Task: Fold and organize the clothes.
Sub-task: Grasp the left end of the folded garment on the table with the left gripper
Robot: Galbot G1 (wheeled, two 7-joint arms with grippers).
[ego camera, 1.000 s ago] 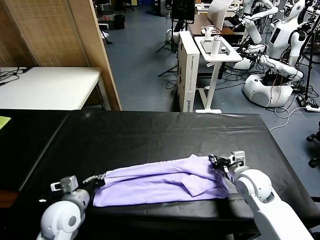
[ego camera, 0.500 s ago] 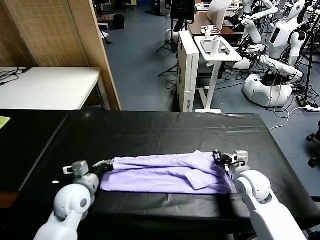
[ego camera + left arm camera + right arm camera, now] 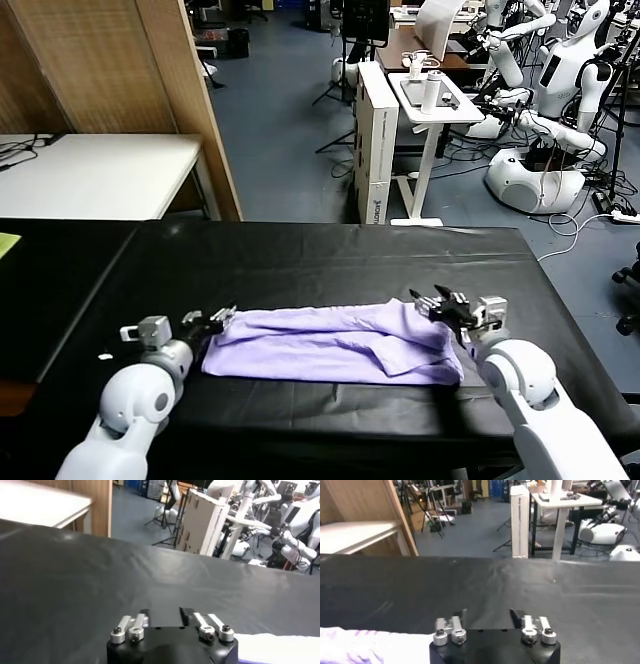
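Across the near half of one black table (image 3: 330, 255) lies a single lavender T-shirt (image 3: 330, 343), folded into a long flat band that runs from one pincer to the other. Two pincers attend it, one at each end. The left gripper (image 3: 212, 321) sits just off the band's left end with its jaws released and holds nothing; the right gripper (image 3: 440, 304) stands at the right end, over the cloth's upper corner, also spread wide and empty.

A second ago both pincers were clenched on the ends of the shirt, which sat nearer the table's front edge and hung slack and slanted between them. Since then the cloth has been carried a little farther in, laid out straighter and flatter, and both pincers have let go.

Only the head view takes in the whole band with both arms. From the left wrist, the left gripper (image 3: 164, 616) shows parted fingers over bare black tabletop (image 3: 100, 575), with just a pale corner of the T-shirt (image 3: 280, 647) beside it. From the right wrist, the right gripper (image 3: 488, 616) shows the same gap, with a strip of T-shirt (image 3: 365, 645) at its side bearing faint purple marks that the head view does not show.
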